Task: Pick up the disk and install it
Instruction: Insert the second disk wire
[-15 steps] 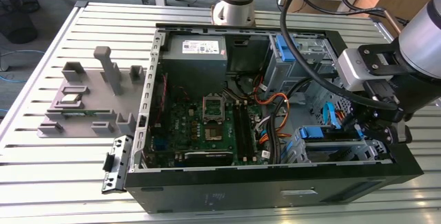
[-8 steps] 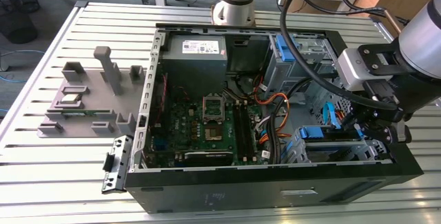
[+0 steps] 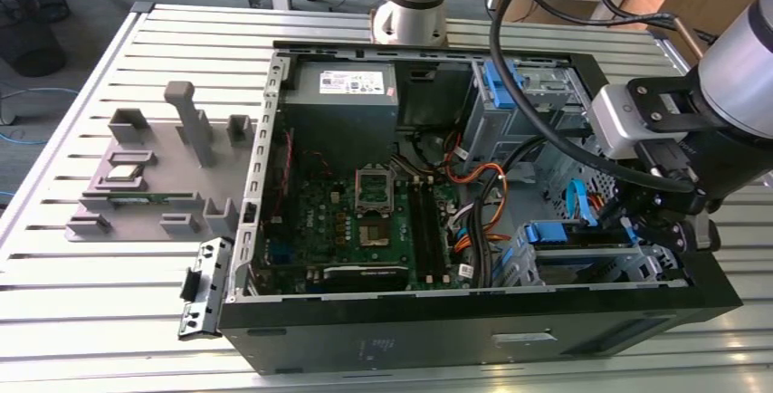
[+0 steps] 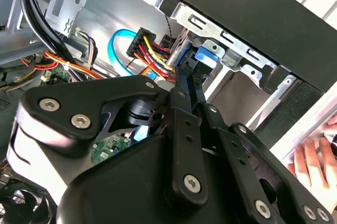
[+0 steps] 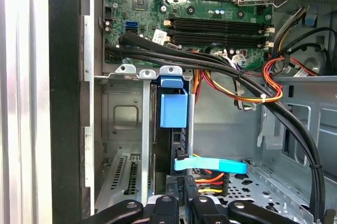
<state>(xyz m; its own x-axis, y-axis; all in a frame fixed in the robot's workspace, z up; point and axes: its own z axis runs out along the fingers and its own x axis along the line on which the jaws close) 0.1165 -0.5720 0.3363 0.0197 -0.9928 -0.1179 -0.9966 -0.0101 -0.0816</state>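
Lying on its side on a slatted metal table (image 3: 72,257), an open black computer case (image 3: 483,330) serves as the landmark in the exterior view. Just to the exterior view's left of the case, a grey plastic fixture (image 3: 157,171) of posts and slots stands on the table. Inside the case, a green motherboard (image 3: 362,221) covers the floor, with a grey power supply (image 3: 342,103) behind it. Further toward the exterior view's right, orange and black cables (image 3: 477,203) run beside a metal drive cage (image 3: 580,262). The disk (image 3: 566,234) appears to sit in that cage, its blue rails showing at the cage mouth, though most of it is hidden. The gripper (image 3: 667,230) hangs over the case's end on the exterior view's right, just beside the cage. In the first wrist view, a blue tab (image 5: 174,109) stands in the cage slot, with a blue ribbon cable (image 5: 210,165) just beyond the gripper's black linkage. The jaws are nearly closed, and whether they clasp anything cannot be told. In the second wrist view, a person's hand (image 4: 316,158) rests outside the case wall.
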